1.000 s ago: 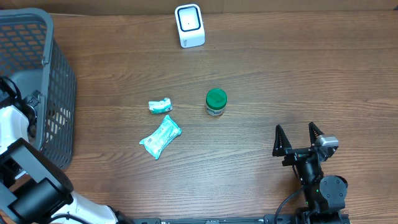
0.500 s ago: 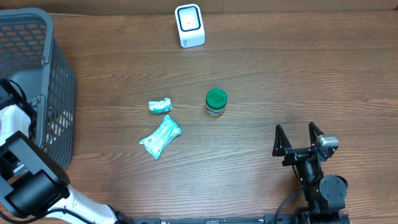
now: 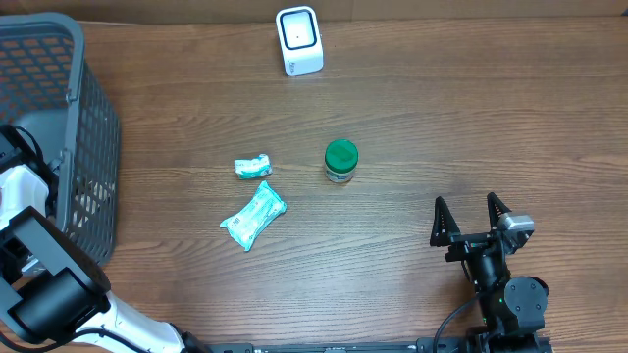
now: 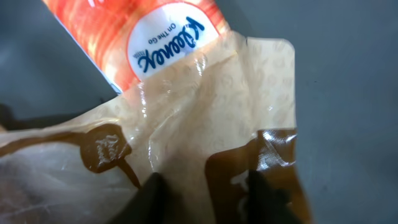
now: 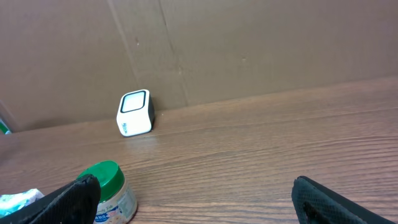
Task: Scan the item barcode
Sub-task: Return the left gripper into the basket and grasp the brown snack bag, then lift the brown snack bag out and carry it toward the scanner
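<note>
In the left wrist view my left gripper is down inside the basket. Its dark fingers press on a tan and brown plastic pouch, which fills the gap between them. An orange Kleenex pack lies partly under the pouch. From overhead only the left arm shows at the basket; its jaws are hidden. The white scanner stands at the table's far edge, also seen from the right wrist. My right gripper rests open and empty near the front right.
The grey mesh basket stands at the left edge. A green-lidded jar sits mid-table, with a small teal packet and a larger teal packet to its left. A cardboard wall backs the table.
The left arm has shifted slightly inside the basket. The right arm and the items on the table have not moved.
</note>
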You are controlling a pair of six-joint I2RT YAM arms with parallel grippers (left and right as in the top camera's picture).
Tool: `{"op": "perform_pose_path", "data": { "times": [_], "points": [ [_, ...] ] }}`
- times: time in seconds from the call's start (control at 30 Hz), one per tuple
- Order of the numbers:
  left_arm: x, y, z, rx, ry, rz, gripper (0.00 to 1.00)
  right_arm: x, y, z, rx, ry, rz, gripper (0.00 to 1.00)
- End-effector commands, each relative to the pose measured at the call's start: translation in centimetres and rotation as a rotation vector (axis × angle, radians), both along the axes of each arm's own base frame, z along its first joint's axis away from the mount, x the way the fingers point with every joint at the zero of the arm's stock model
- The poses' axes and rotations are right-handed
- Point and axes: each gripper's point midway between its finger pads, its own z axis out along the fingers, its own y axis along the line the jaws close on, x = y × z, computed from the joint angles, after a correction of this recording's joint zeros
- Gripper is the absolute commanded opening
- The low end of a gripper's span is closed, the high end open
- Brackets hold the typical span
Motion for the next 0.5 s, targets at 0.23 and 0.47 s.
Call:
{"op": "perform_pose_path", "data": {
  "times": [0.23,0.47],
  "points": [
    [0.1,-0.2,0.0,-0.037,0.021,0.002,0.04,0.0,0.1,-0.2,0.003,-0.004,0.002,1.0],
    [1.8,0.4,5.1,-0.058,-0.013,0.006,0.04,0.0,0.1,-0.2,0.003,-0.004,0.002,1.0]
  ]
}}
